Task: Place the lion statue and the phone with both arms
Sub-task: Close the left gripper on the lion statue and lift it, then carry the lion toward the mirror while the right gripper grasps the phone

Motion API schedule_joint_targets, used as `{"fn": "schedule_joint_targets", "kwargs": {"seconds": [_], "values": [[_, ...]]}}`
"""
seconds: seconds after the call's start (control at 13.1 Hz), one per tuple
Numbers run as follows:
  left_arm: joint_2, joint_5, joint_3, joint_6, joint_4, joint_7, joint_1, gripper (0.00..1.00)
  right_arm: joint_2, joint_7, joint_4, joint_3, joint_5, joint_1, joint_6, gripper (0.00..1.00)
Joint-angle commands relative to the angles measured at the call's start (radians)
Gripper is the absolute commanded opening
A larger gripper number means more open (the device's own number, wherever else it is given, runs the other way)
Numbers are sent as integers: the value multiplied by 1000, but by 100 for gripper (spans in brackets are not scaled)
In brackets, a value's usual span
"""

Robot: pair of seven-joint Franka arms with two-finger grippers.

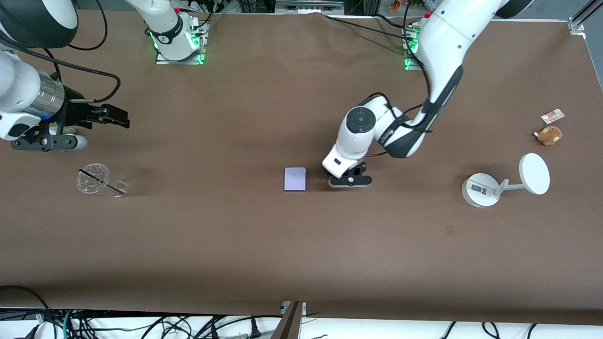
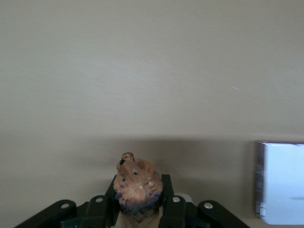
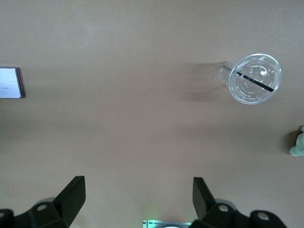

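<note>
Pinching the small orange-brown lion statue head-up between pressed jaws, the left gripper sits low at the brown desk
Held that way, the figurine is just beside the flat pale lavender phone, which lies mid-desk; the right gripper, jaws spread and empty, waits above its end of the desk near the clear lidded plastic cup
</note>
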Motion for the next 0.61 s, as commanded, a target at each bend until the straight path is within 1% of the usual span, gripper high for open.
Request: {"fn": "schedule_joint_targets", "kwargs": {"seconds": [0.0,0.15,0.23,0.38,0.54], "values": [[-135,11,-8,-202,-13,76,65,0,-2,7,10,-4,0,16,-7,100],[-190,0,-10,-305,-14,278,163,0,15,16,10,-4,2,55,2,100],[-207,-35,-10,-339,-14,395,218,0,30,42,9,-4,2,84,20,100],[-218,-113,-10,-344,-22,635,335,0,67,151,10,-4,5,159,81,100],[-207,-171,-8,-344,-31,864,433,0,116,263,10,-4,3,242,158,100]]}}
